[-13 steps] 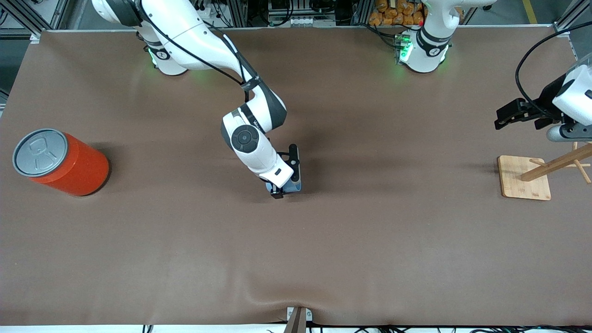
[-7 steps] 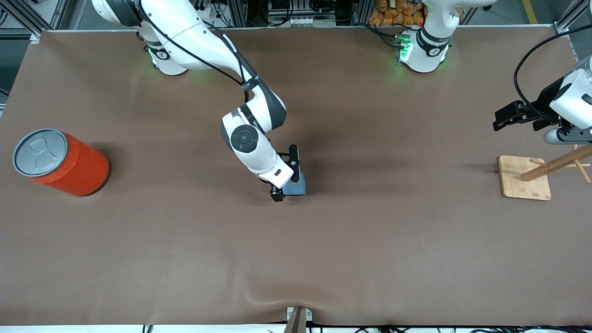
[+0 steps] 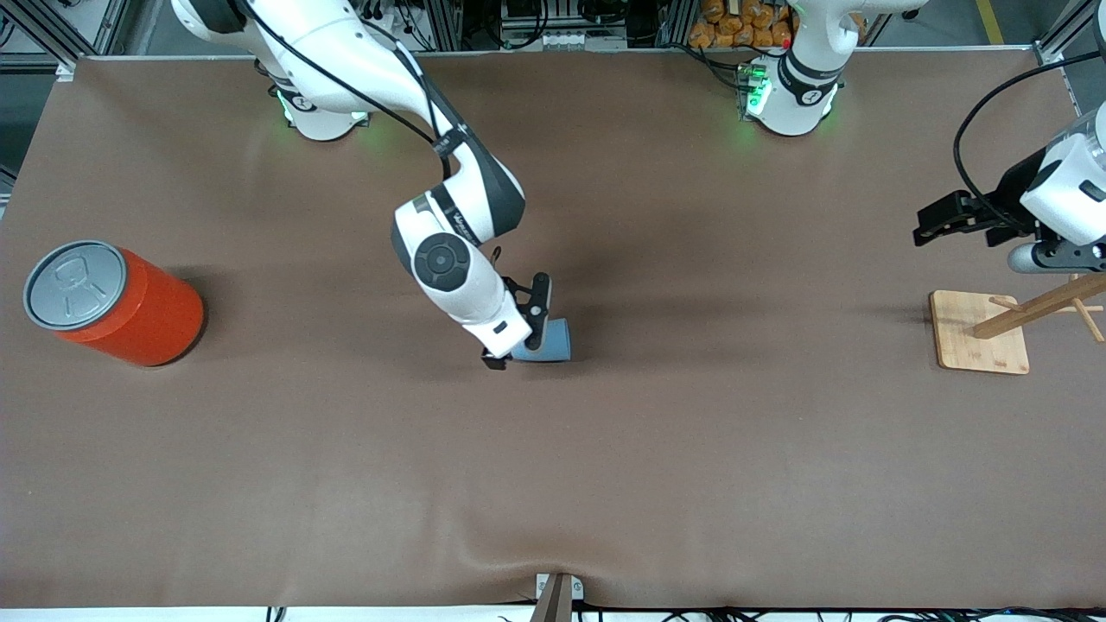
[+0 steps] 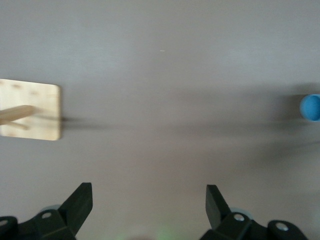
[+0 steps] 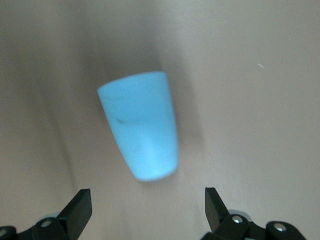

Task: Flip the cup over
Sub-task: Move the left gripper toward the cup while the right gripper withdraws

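Observation:
The light-blue cup point(image 3: 549, 342) is on the brown table near its middle and seems to lie on its side. My right gripper point(image 3: 513, 354) is open just beside it, toward the right arm's end, and holds nothing. In the right wrist view the cup point(image 5: 142, 130) is apart from the open gripper point(image 5: 147, 200), with its narrow end toward the fingers. My left gripper point(image 3: 929, 223) waits open and empty in the air by the wooden stand. The left wrist view shows the open left gripper point(image 4: 149, 197) and the cup point(image 4: 311, 106) as a small blue disc.
A big orange can point(image 3: 117, 302) with a grey lid lies at the right arm's end of the table. A wooden stand with pegs on a square base point(image 3: 981, 333) sits at the left arm's end; its base also shows in the left wrist view point(image 4: 35, 112).
My right gripper opened, let go of the cup and drew back toward the right arm's end. The cup stayed on the table. My left gripper drifted slightly toward the middle.

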Controlling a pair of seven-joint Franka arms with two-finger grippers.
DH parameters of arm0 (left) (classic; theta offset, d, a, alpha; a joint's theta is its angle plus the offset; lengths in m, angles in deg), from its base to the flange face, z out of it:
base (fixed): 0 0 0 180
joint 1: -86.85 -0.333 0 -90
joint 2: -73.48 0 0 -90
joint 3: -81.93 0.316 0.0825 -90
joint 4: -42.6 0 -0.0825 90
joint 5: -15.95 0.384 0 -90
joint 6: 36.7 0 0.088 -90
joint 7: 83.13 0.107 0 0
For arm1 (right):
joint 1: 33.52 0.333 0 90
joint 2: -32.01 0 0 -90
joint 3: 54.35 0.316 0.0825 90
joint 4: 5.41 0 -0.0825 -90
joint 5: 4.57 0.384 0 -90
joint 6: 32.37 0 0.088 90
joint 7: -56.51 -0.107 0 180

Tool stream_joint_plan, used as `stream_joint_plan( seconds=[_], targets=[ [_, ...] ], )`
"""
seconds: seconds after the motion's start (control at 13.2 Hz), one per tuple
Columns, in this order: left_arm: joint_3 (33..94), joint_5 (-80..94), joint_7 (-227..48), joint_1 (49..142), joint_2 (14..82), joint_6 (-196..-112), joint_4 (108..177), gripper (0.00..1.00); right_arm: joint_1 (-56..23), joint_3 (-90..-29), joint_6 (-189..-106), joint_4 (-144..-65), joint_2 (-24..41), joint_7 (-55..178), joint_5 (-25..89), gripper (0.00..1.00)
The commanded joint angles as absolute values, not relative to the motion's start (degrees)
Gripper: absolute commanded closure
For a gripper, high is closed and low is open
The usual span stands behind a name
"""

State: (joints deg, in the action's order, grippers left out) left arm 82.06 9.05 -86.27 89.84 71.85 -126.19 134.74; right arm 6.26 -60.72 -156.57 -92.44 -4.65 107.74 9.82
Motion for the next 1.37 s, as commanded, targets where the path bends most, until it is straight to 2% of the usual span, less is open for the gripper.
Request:
stream_joint_plan(
  seconds=[0.0, 0.46, 0.91, 1.29],
  targets=[
    [82.10, 0.08, -85.06, 89.66, 69.01, -125.56, 133.65, 0.00, 5.51, -62.86, -151.56, -92.95, -0.70, 101.27, 10.11, 0.00],
    [81.93, -19.18, -84.01, 91.59, 57.41, -128.09, 133.39, 0.00, 5.59, -70.94, -143.04, -93.21, 5.81, 88.97, 9.84, 0.00],
    [81.05, -27.98, -83.92, 99.75, 47.92, -138.98, 134.18, 0.00, 5.59, -83.07, -134.51, -93.21, 13.98, 77.01, 9.84, 0.00],
    [80.43, -41.33, -83.31, 105.48, 41.93, -148.57, 135.75, 0.00, 5.59, -93.35, -128.63, -93.21, 17.24, 75.14, 9.84, 0.00]
  ],
)
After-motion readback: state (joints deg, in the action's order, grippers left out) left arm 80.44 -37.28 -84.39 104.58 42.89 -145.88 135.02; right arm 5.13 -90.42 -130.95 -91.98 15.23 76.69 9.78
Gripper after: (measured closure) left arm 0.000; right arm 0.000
